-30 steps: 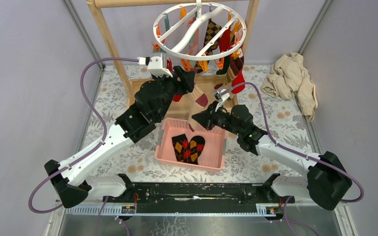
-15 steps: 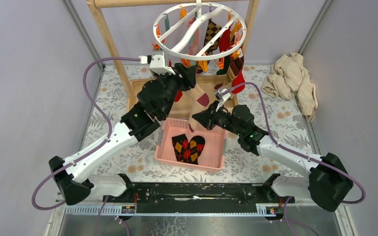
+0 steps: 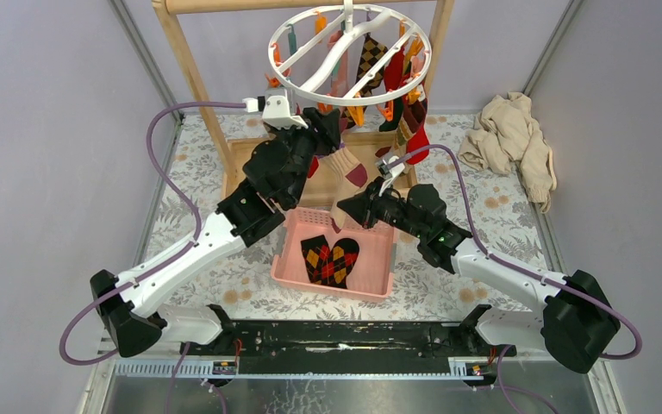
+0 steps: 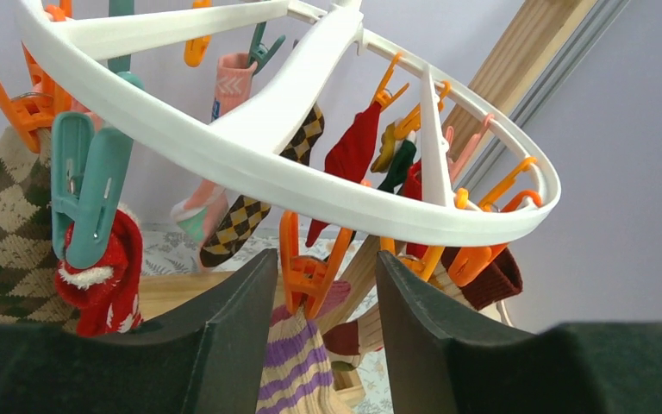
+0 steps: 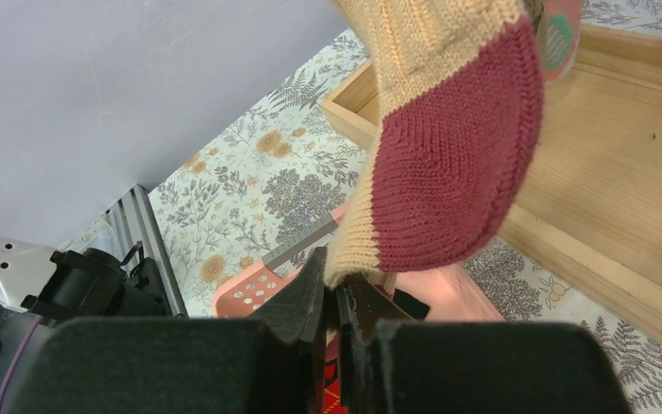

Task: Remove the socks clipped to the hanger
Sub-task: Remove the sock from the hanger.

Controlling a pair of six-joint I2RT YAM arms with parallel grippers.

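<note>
Brackets an orange plastic clip [image 4: 297, 278] on the round white ring hanger [image 4: 250, 147] with left hand [image 4: 326, 263] parted. Pinches a beige-and-maroon knitted sock [image 5: 448, 172] tight in right hand [image 5: 334, 289].

- Top external view: mounted high above and behind the left gripper [image 3: 327, 128] and right gripper [image 3: 342, 210], facing down and forward; distant enough to frame the hanger [image 3: 349, 53] over both grippers and the basket [image 3: 286, 250] just below the right one
- Left wrist view: seated behind the left gripper, facing forward past its fingers; very near, with the hanger ring filling the frame above the fingertips
- Right wrist view: seated behind the right gripper, looking out along its fingers; very near, with the beige sock [image 5: 431, 52] directly above the fingertips
- Overlap: top external and left wrist views share the hanger; top external and right wrist views share the beige sock and the basket rim
</note>
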